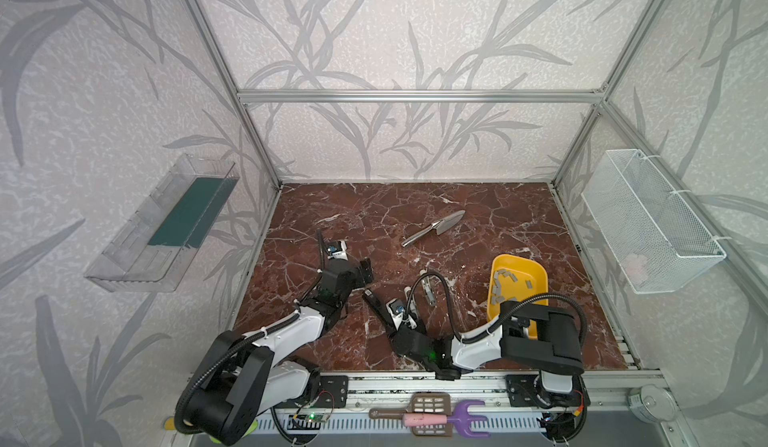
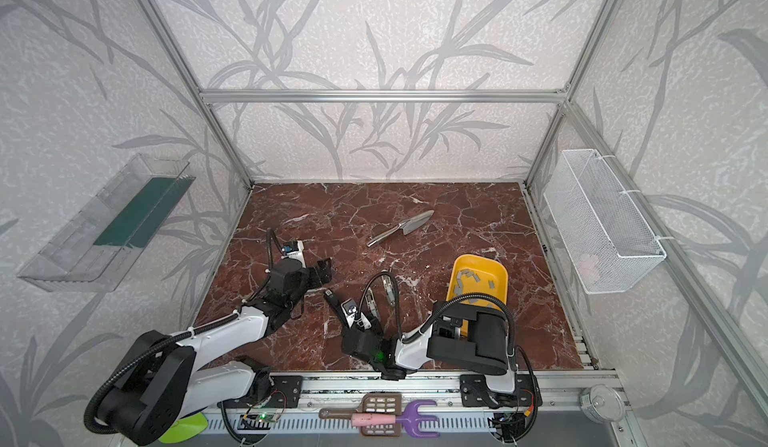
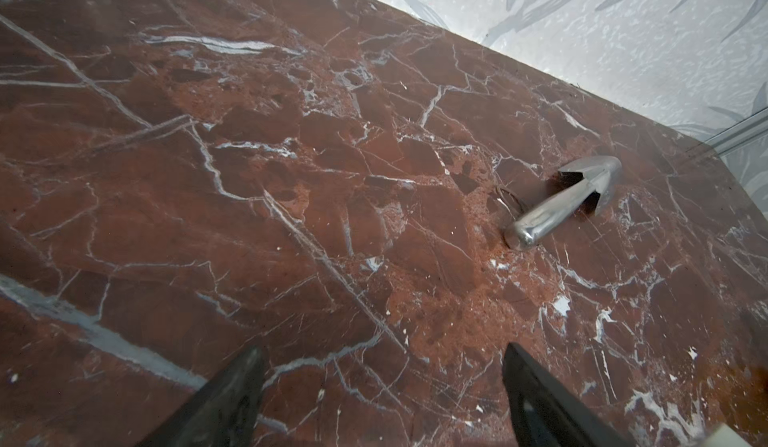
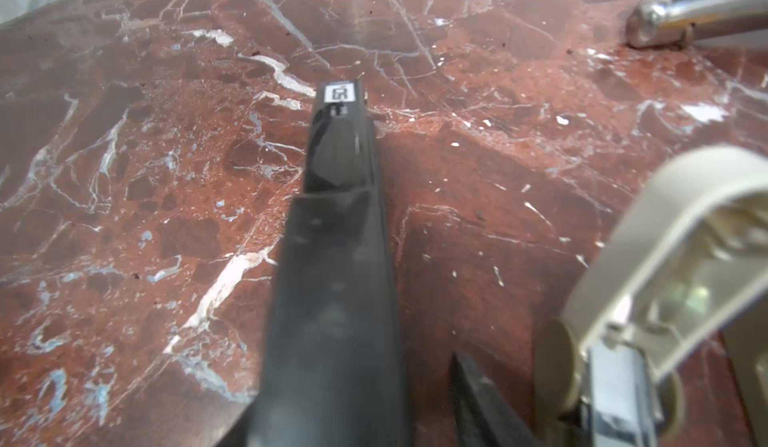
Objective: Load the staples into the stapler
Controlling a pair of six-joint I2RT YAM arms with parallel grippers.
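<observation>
Left claw hangs spread wide above the table. Right claw is low, fingers parted, just beside the opened stapler. The staples lie scattered in the yellow tray, right side.

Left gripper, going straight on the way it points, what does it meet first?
Probably the bare tabletop, which the left gripper tilts toward; the metal trowel seems off to the side.
</observation>
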